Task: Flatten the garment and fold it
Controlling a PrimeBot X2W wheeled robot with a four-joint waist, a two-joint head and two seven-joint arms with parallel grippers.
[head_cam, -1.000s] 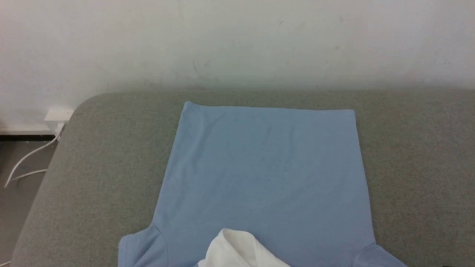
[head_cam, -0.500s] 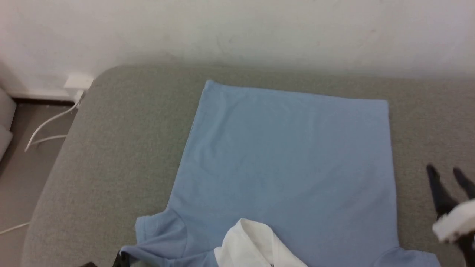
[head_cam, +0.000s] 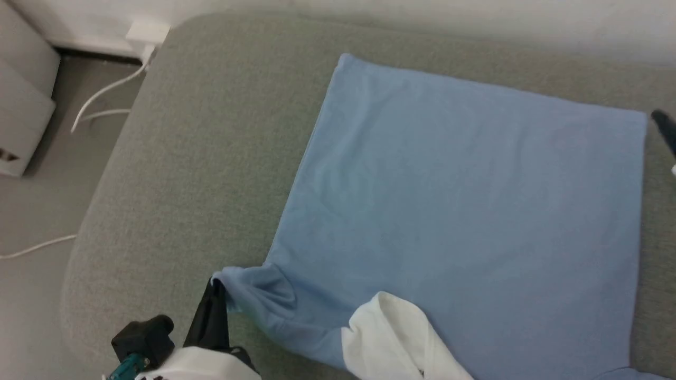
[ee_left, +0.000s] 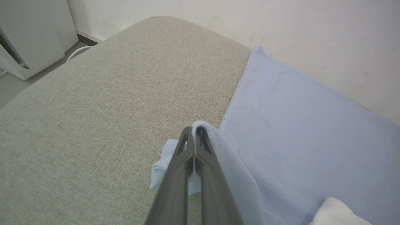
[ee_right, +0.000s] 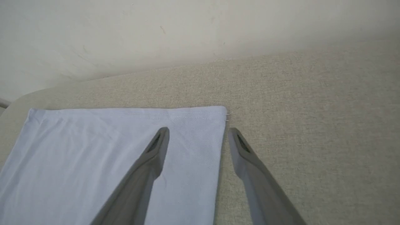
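Observation:
The garment [head_cam: 465, 211], light blue, lies spread flat on the grey cushion with a white section [head_cam: 391, 338] folded over its near edge. My left gripper [head_cam: 215, 290] is at the lower left, shut on the garment's left sleeve [head_cam: 253, 295], which is bunched and lifted. In the left wrist view that gripper [ee_left: 194, 132] pinches blue sleeve fabric [ee_left: 218, 150] between its tips. My right gripper [ee_right: 197, 132] is open, its fingers straddling the garment's [ee_right: 93, 150] right side edge just short of the far corner. One of its fingers [head_cam: 663, 125] shows at the head view's right edge.
The grey upholstered surface [head_cam: 211, 158] has a rounded left edge that drops to the floor. White cables [head_cam: 100, 100], a wall socket [head_cam: 148, 31] and a pale cabinet [head_cam: 21, 121] sit beyond it. A white wall [ee_right: 187, 37] runs close behind the far edge.
The head camera has swung down and to the left. My left gripper has come into view holding the bunched sleeve. My right gripper has opened and moved up toward the far right corner.

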